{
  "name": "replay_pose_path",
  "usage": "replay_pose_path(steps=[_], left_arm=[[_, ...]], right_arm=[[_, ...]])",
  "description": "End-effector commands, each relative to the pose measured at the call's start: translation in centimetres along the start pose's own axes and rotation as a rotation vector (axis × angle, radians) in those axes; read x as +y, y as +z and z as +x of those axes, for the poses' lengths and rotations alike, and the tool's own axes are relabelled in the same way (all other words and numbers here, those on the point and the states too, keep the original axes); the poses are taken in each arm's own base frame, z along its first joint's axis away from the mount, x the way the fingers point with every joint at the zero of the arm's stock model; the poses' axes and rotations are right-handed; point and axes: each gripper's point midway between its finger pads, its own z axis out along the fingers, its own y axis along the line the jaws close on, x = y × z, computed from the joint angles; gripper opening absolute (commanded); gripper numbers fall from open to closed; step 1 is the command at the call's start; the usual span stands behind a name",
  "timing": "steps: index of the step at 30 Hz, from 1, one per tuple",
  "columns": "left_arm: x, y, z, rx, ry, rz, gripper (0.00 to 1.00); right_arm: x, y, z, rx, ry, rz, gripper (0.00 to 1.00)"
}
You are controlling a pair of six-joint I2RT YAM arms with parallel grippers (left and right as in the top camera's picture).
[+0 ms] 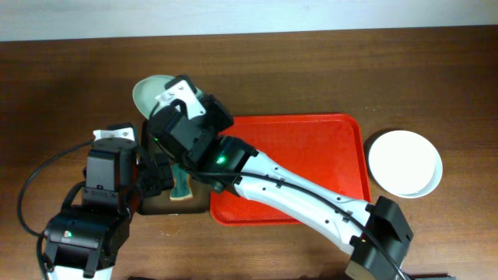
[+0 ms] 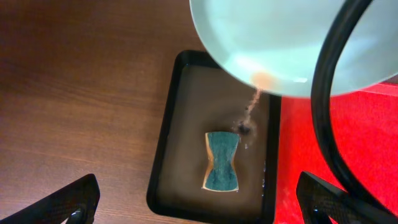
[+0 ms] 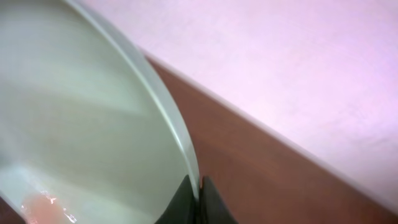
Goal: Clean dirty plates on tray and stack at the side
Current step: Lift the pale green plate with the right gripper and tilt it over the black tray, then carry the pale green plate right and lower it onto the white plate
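Observation:
My right gripper (image 3: 198,202) is shut on the rim of a pale green plate (image 3: 74,124) and holds it tilted above the table at the left end of the red tray (image 1: 311,148). An orange smear (image 2: 262,79) sits at the plate's low edge, and a thin dribble (image 2: 252,106) runs down from it into the black tray (image 2: 163,137). A teal sponge (image 2: 222,160) lies in that tray. My left gripper (image 2: 199,205) hangs open above the black tray's near end with nothing between its fingers (image 2: 68,202). A white plate (image 1: 405,162) rests on the table right of the red tray.
The right arm's white link (image 1: 296,190) stretches diagonally over the red tray. A black cable (image 2: 323,93) loops across the left wrist view, in front of the plate. Bare wooden table (image 1: 62,93) lies to the left and behind.

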Motion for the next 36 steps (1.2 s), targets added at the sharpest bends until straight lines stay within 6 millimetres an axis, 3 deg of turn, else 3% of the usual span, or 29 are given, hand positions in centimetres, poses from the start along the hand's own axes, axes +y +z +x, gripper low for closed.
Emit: replay_pose_path(steps=[1, 7, 25, 29, 32, 36], left_arm=[[0.4, -0.4, -0.4, -0.022, -0.018, -0.012, 0.99], [0.4, -0.4, -0.4, -0.022, -0.018, -0.012, 0.99], [0.4, -0.4, -0.4, -0.02, -0.018, -0.012, 0.99], [0.4, -0.4, -0.4, -0.02, -0.018, -0.012, 0.99], [0.4, -0.4, -0.4, -0.02, -0.018, -0.012, 0.99], [0.4, -0.4, -0.4, -0.02, -0.018, -0.012, 0.99]], right_arm=[[-1.7, -2.0, -2.9, -0.072, -0.131, 0.144, 0.04], [-3.1, -4.2, -5.3, -0.116, -0.231, 0.289, 0.04], [-3.0, -4.3, -5.3, -0.119, -0.228, 0.284, 0.04], [-2.9, -4.2, -5.1, -0.127, -0.135, 0.275, 0.04], [-1.4, -3.7, -3.9, -0.109, -0.087, 0.193, 0.04], [1.7, -2.2, 0.8, 0.037, 0.1, -0.026, 0.04]])
